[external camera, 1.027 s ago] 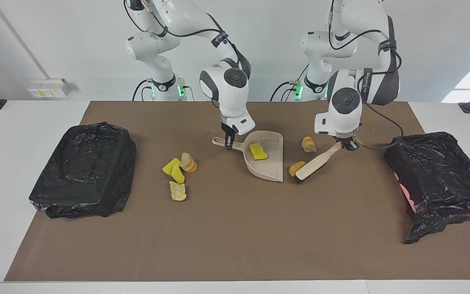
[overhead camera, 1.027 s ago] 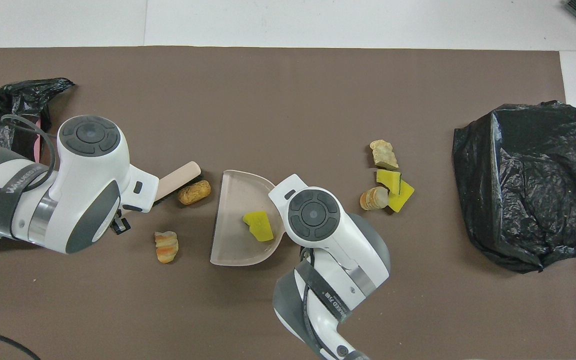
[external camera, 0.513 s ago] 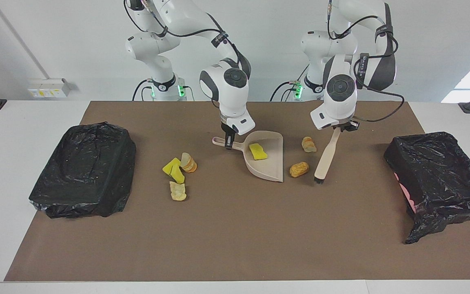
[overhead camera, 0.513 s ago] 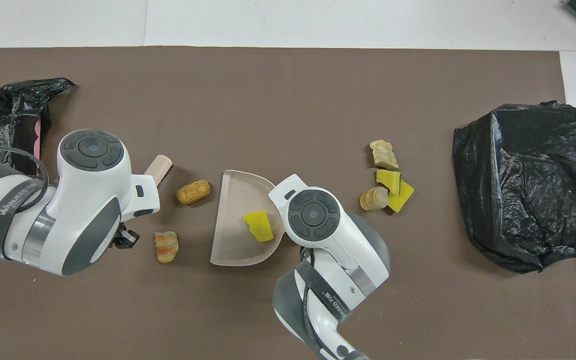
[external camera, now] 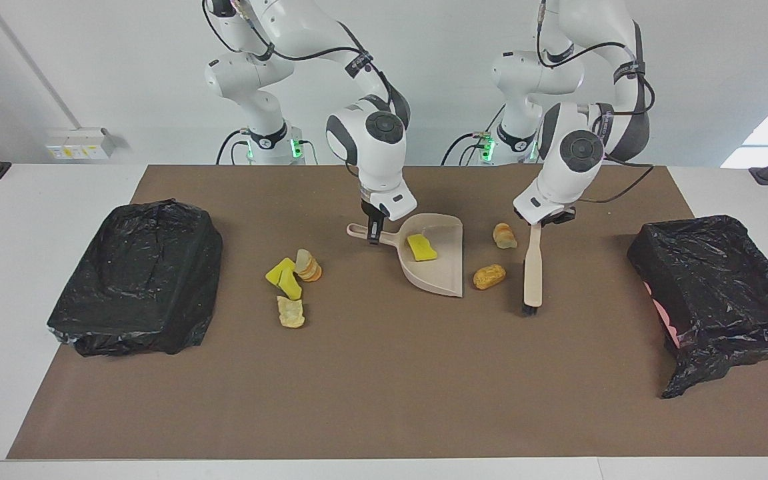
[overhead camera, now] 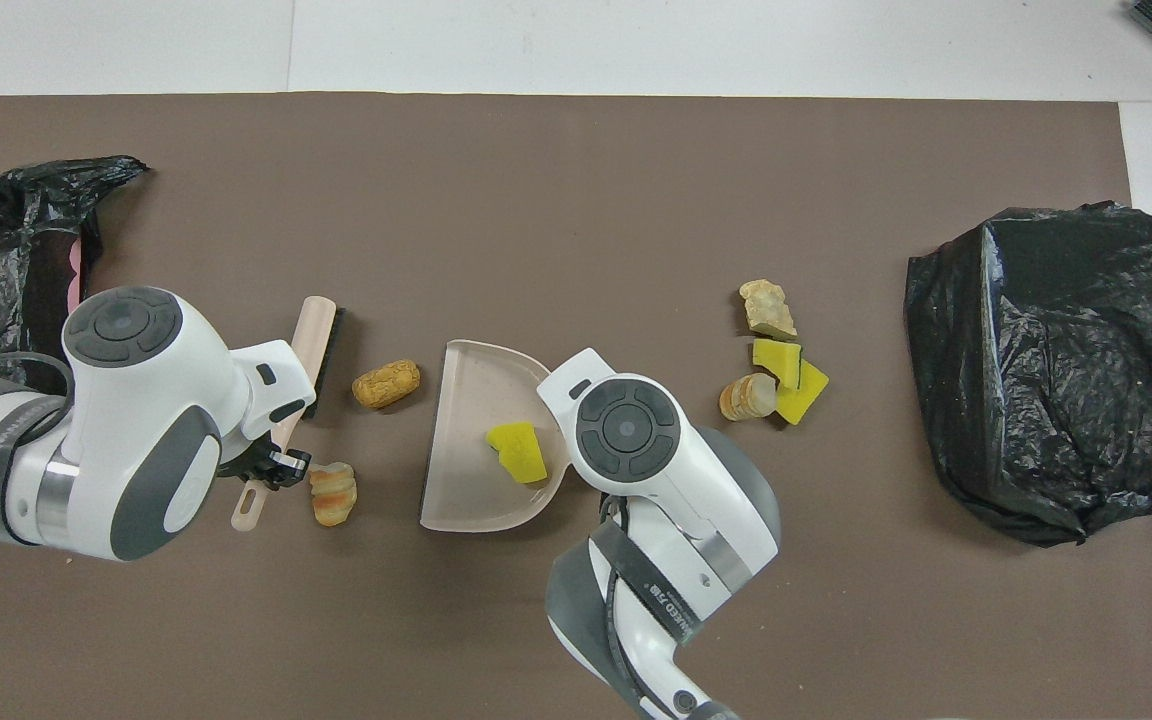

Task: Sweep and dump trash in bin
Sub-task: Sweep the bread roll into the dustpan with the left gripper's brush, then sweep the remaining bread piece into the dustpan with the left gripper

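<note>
Left gripper (external camera: 536, 225) clamped on beige brush (external camera: 532, 270) handle, bristles down on brown mat (external camera: 384, 400) beside bread lump (external camera: 489, 276). Right gripper (external camera: 374, 233) clamped on dustpan (external camera: 447, 267) handle, mid-mat; yellow sponge chunk (external camera: 421, 247) inside. Four more scraps (external camera: 291, 283) clustered toward right arm's end, near black-bagged bin (external camera: 137, 280).

A: Surface?
B: White table (external camera: 37, 220), brown mat (external camera: 371, 387) over most of it.
A: On the mat?
B: 2 black-bagged bins (external camera: 137, 277) (external camera: 717, 293) at either end, beige dustpan (external camera: 444, 267) mid-mat, 2 bread-like lumps (external camera: 489, 276) (external camera: 504, 235) beside it, 4 clustered scraps (external camera: 293, 280) toward the right arm's end.
</note>
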Action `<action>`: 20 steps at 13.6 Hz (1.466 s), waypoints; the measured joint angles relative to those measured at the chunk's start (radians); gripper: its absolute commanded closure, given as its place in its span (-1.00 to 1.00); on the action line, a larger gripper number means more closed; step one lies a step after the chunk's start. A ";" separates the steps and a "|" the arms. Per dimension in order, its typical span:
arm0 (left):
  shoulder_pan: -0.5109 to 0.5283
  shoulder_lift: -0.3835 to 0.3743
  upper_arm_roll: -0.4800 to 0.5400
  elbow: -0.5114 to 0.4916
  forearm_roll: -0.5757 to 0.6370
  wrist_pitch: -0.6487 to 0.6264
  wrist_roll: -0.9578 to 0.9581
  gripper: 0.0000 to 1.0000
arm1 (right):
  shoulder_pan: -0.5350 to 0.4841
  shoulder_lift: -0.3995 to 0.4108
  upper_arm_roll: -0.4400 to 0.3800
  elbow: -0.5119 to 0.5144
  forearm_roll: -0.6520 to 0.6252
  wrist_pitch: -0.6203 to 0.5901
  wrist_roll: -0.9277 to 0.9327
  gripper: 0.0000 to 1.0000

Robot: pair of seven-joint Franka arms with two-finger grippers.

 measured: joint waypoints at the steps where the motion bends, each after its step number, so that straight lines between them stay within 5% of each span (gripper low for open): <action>1: -0.004 -0.003 -0.005 -0.013 -0.022 0.003 0.009 1.00 | 0.000 0.000 0.000 0.000 0.000 0.000 0.000 1.00; 11: -0.226 -0.121 -0.016 -0.099 -0.200 -0.138 -0.097 1.00 | -0.001 0.001 0.000 0.000 0.000 0.000 0.000 1.00; 17: -0.183 -0.284 0.012 -0.073 -0.205 -0.354 -0.262 1.00 | -0.002 0.001 0.000 0.000 0.000 0.000 -0.022 1.00; 20: -0.125 -0.342 0.016 -0.122 -0.180 -0.363 -0.386 1.00 | -0.017 0.003 -0.001 0.000 -0.002 0.004 -0.128 1.00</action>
